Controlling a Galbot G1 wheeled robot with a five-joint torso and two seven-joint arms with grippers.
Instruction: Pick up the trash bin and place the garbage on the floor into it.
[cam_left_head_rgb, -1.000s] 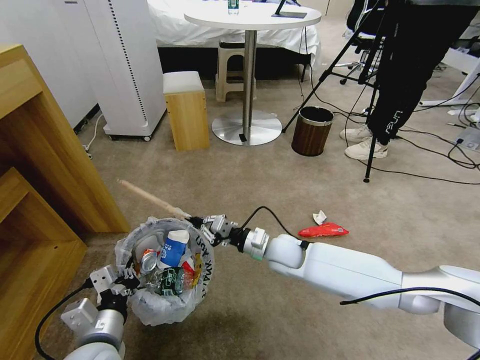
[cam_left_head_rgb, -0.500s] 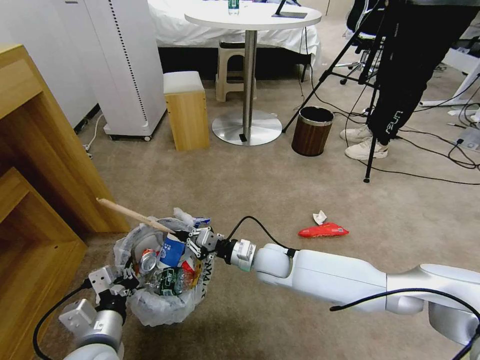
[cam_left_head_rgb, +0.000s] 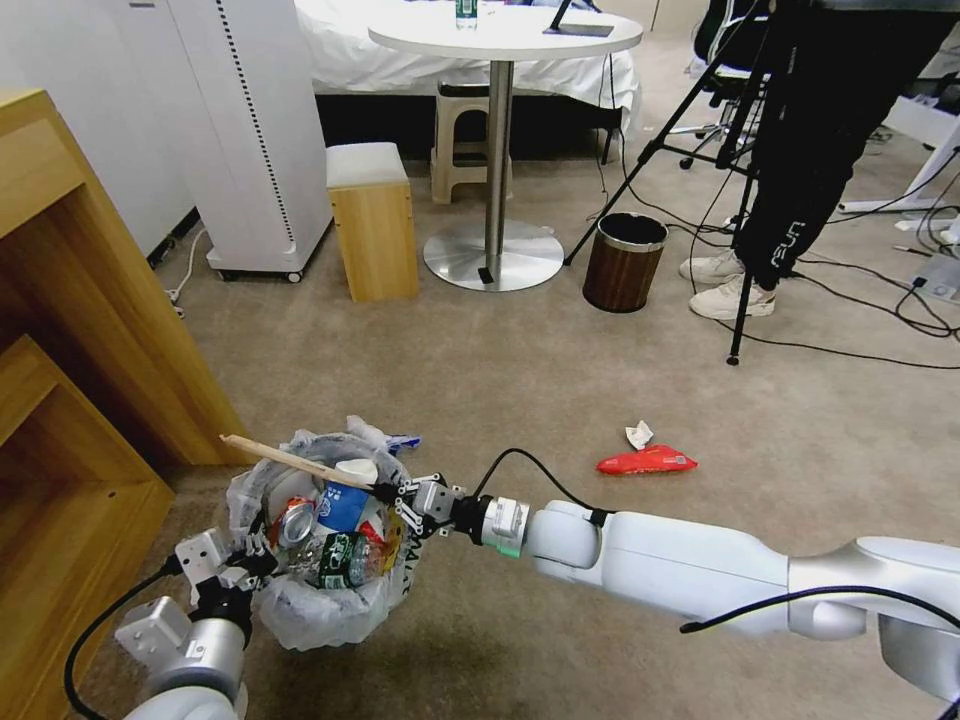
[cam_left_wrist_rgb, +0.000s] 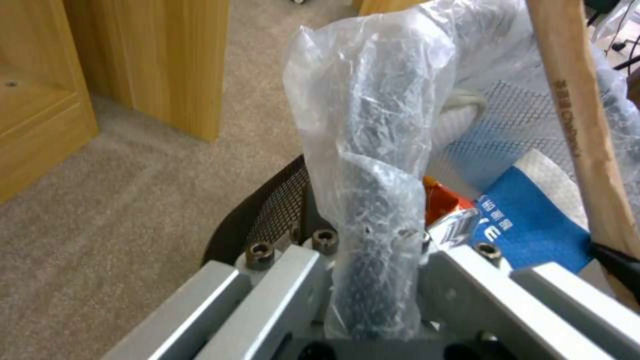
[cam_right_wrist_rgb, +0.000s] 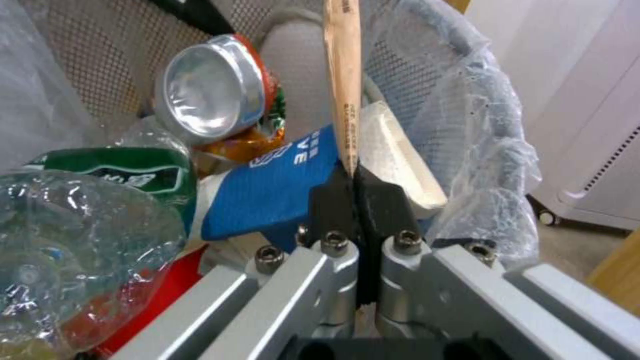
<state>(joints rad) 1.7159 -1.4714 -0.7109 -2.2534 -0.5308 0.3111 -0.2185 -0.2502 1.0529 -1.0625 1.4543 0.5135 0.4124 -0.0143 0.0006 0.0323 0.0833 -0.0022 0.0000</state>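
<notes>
Head view: the right gripper, clamped on the wooden stick, has lowered it from 0.5 s ago so it lies across the trash bin, over the blue paper cup. The left gripper pinches the bin's rim. A red snack bag stays on the carpet.

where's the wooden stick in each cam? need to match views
Head view: wooden stick lies slanted across the trash bin mouth, one end in the right gripper.
Left wrist view: stick runs along the picture's right side, past the bag-covered rim.
Right wrist view: stick rises from the shut fingers, centre.
Shared landmark: blue-white paper cup.
</notes>
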